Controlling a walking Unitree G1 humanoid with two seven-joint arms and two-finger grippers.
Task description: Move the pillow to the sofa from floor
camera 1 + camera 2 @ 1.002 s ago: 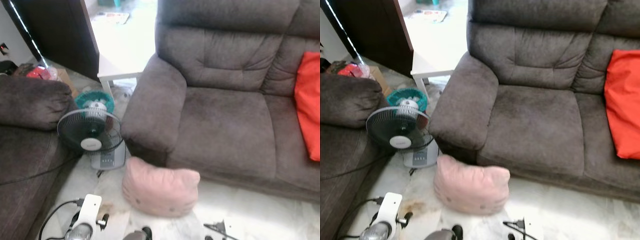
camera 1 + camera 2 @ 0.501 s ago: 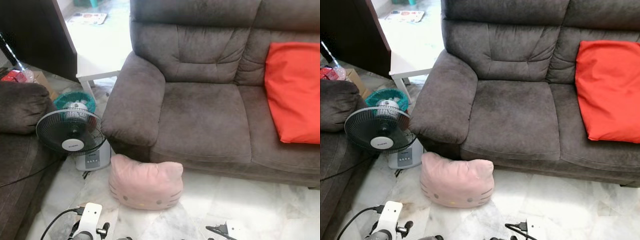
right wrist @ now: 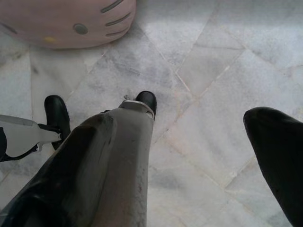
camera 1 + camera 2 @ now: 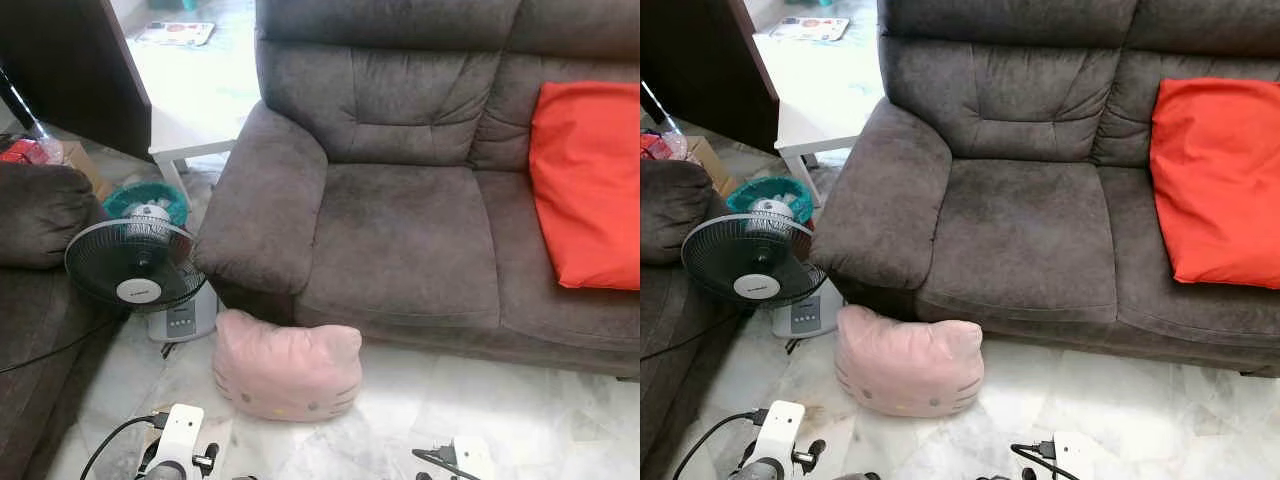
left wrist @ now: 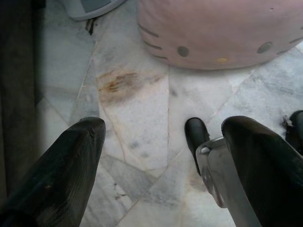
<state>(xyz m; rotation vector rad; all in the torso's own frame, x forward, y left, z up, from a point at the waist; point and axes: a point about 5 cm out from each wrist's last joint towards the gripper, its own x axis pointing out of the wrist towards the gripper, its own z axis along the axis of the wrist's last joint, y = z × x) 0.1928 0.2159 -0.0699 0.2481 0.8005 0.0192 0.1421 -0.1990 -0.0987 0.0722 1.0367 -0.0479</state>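
Here, at nine o'clock, a dark fan [image 4: 137, 277] stands on the marble floor [image 4: 520, 410], touching a brown armchair [image 4: 40, 290]. Just past it, toward six o'clock, the pink pillow [image 4: 287, 365] lies on the floor against the front of the grey sofa [image 4: 400, 240], below its arm. At three o'clock an orange cushion [image 4: 585, 185] leans on the sofa's seat. The left gripper [image 5: 163, 156] hangs above the floor near the pillow, fingers spread wide, holding nothing; the right gripper [image 3: 189, 161] likewise gapes, empty.
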